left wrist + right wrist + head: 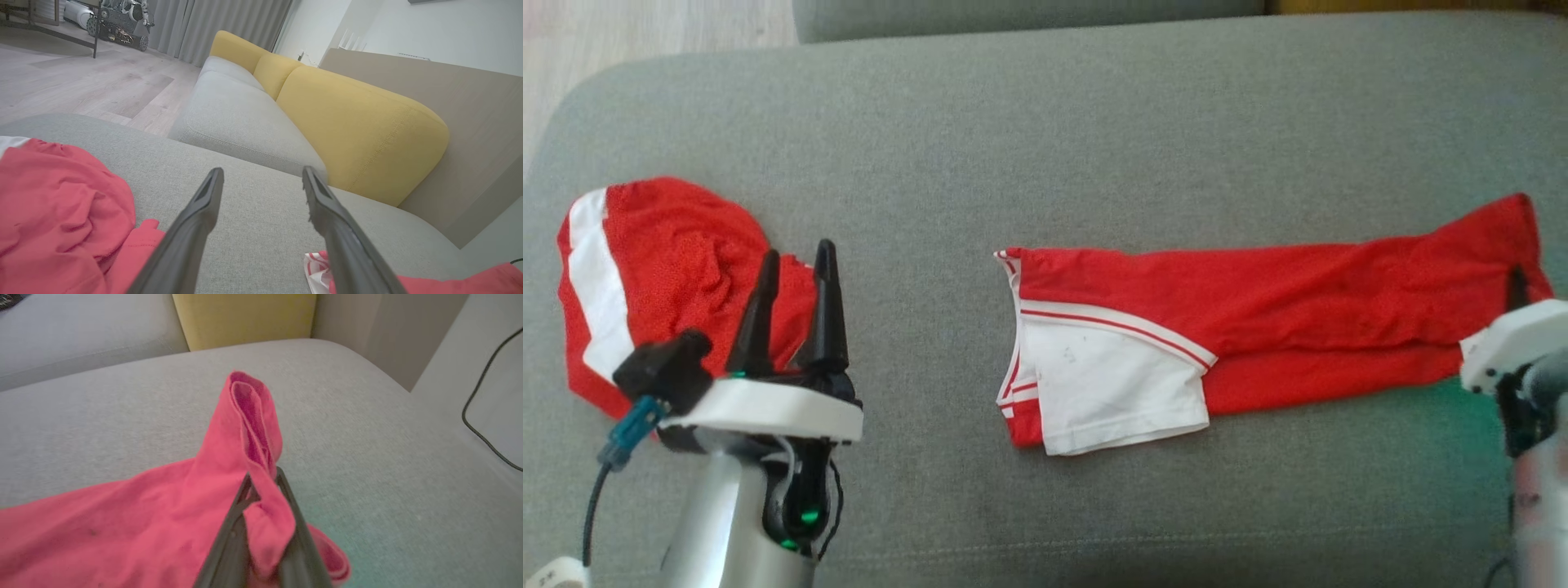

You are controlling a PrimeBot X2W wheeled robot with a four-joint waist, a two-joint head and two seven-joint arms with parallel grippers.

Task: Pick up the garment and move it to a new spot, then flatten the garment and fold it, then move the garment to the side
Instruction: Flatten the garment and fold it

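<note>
My left gripper (798,251) sits closest in the head view, at the lower left, on its pale forearm. Its jaws stand wide apart with nothing between them. In the left wrist view the same gripper (262,171) has bare grey seat (261,228) showing through the gap.

The seat (1045,122) carries everything here. The garment (1258,302) lies stretched along it from the middle out to the right, long and red, with a white panel edged in red stripes folded over its left end. My right gripper (263,475) is clamped tight on the right end of the garment (122,522), and a loop of red cloth stands up above the fingertips.

A second piece, a red bundle (670,261) with a broad white stripe, lies crumpled at the seat's left end, well apart from the garment. In the left wrist view the bundle (61,204) lies just beside my left finger.

In the head view my left arm covers the bundle's lower right part, and I cannot tell whether the fingers touch it. The right gripper (1516,286) is cut off by the edge there, one dark fingertip showing against the red.

Yellow back cushions (359,122) rise behind the seat. A dark cable (482,416) runs over a pale surface beyond the seat's corner. Far across the wooden floor (81,81) stands a wheeled machine (118,24), too small to make out.
</note>
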